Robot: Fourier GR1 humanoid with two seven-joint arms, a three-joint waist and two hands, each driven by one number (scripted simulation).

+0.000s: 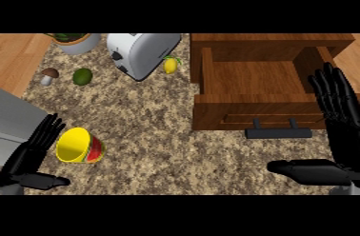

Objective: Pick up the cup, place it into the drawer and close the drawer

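The cup stands upright on the speckled counter at the lower left; it is yellow inside with red and green bands outside. My left hand sits just left of it, fingers straight and thumb spread, touching or nearly touching its rim. The wooden drawer stands pulled open at the upper right, empty, with a dark handle on its front. My right hand is open at the right edge, fingers straight beside the drawer's right front corner, thumb stretched out low.
A white toaster lies at the top centre with a lemon beside it. A lime, a mushroom and a potted plant stand at the upper left. A grey block borders the left edge.
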